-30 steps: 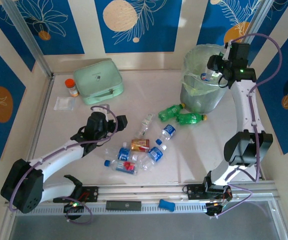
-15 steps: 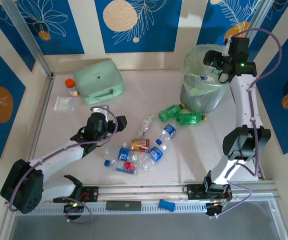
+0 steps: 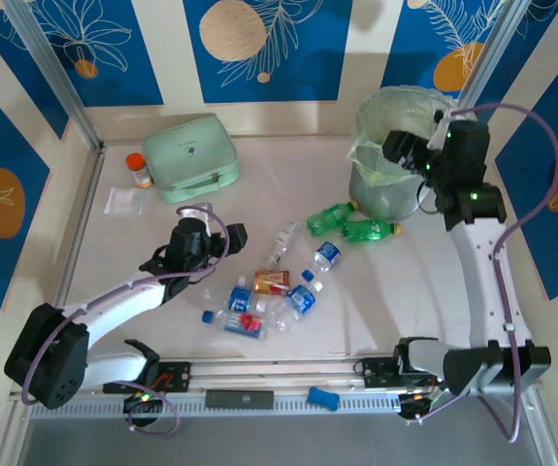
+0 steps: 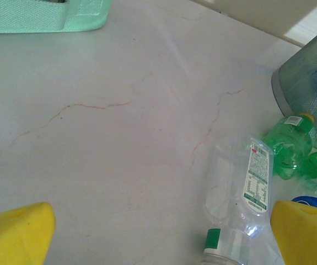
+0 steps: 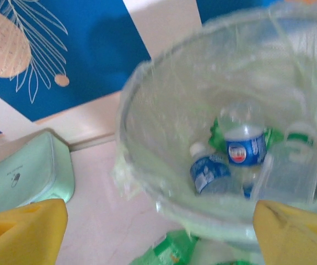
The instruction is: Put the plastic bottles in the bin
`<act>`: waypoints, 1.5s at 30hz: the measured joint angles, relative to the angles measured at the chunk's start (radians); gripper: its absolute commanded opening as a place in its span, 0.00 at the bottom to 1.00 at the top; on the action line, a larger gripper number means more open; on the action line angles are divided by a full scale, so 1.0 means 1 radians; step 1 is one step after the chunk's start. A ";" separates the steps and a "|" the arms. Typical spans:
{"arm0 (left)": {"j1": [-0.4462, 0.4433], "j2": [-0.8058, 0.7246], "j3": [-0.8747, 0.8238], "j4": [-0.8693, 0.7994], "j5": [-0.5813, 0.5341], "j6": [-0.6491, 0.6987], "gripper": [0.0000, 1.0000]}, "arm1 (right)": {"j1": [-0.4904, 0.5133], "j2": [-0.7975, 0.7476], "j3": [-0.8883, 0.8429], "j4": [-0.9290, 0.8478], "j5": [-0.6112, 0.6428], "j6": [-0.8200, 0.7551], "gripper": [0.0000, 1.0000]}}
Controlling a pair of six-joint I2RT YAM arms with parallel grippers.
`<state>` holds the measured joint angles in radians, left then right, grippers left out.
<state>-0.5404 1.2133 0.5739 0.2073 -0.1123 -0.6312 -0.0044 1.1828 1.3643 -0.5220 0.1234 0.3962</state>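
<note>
Right jaws: apart, empty, at the bin (image 3: 380, 194) rim; we risk snagging its liner (image 3: 368, 155).
Left jaws: apart, empty; the clear bottle (image 4: 241, 187) may roll away.
Plastic bottles (image 3: 303, 299): most lie on the table (image 3: 259, 184).

My overhead view is bright and evenly lit, with only soft shadows on the worktop (image 3: 288, 175) beneath my arms. My left wrist view is crisp, though the yellow fingers (image 4: 15, 234) are soft-edged. My right wrist view is smeared, and the bin (image 5: 141, 94) looks hazy.
</note>
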 measured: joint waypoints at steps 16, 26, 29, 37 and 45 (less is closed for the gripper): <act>0.003 0.002 0.000 0.009 0.006 0.004 1.00 | 0.110 -0.213 -0.706 0.178 0.005 0.458 0.89; 0.013 -0.006 -0.016 0.010 0.006 0.011 1.00 | 0.109 0.071 -0.729 0.365 -0.005 0.738 0.90; 0.018 -0.008 -0.026 0.010 0.005 0.012 1.00 | 0.109 0.126 -0.727 0.397 -0.001 0.801 0.90; 0.035 -0.014 -0.046 0.010 -0.001 0.020 1.00 | 0.101 0.240 -0.689 0.465 0.008 0.911 0.89; 0.044 -0.014 -0.046 0.010 -0.001 0.030 1.00 | 0.098 0.369 -0.653 0.530 0.000 0.964 0.89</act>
<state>-0.4965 1.1995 0.5282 0.2173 -0.1135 -0.6010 0.0933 1.5520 0.7113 0.0078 0.1230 1.3598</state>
